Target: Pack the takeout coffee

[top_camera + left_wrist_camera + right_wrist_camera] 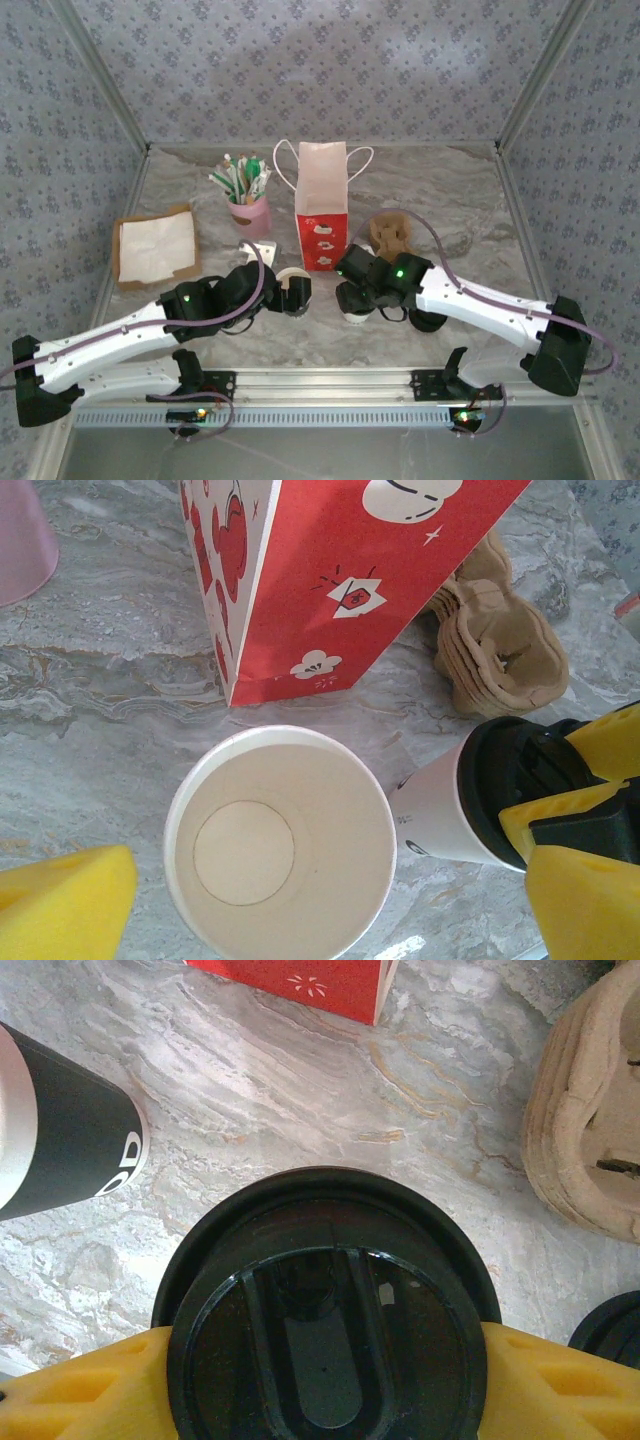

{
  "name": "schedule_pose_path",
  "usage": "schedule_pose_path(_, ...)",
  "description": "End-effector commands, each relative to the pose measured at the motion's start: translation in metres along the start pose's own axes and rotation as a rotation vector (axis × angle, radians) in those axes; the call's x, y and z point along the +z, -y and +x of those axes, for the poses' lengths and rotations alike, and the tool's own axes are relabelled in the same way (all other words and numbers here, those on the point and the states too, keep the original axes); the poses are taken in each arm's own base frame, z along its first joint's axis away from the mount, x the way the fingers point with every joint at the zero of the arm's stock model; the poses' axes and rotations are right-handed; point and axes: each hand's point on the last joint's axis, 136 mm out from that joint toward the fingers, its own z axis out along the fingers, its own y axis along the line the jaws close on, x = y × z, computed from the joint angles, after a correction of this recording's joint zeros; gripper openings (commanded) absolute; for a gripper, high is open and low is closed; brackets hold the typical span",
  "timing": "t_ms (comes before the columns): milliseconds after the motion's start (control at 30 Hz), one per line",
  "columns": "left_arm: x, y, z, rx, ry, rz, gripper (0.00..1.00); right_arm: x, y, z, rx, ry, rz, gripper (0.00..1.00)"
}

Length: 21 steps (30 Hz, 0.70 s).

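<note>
— Where's the takeout coffee (440,815) now?
— I see it upright near the middle of the table (470,325), slightly toward the near edge: a white paper cup, black lid (325,1330) on.

- The table (120,680) looks like grey stone. It is smooth with a little shine.
- The bag (330,600) is red and white paper, smooth and not shiny.
- The open cup (280,850) is white paper, dull inside.
- The takeout coffee (445,815) has a white paper side. Its lid (330,1340) is black plastic, smooth and a bit glossy.
- The cup holders (505,650) are brown pressed paper, rough and dull.
- The tray (150,281) is brown cardboard, and the napkins (155,248) in it are white paper.
- The rail (320,383) is bare, shiny metal.
</note>
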Motion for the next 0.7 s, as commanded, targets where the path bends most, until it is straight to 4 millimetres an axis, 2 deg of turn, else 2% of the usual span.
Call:
schedule_pose_path(0,-0.0003,0.0016,-0.0046,-0.01,0.017,0.011,0.99,0.0035,0.0058,0.01,-0.029,-0.039,0.036,0.69)
schedule_pose_path(667,0.0012,0.0015,-0.0035,-0.008,0.016,0.01,1.0,0.0092,0.0035,0.0145,-0.055,-0.062,0.054,0.68)
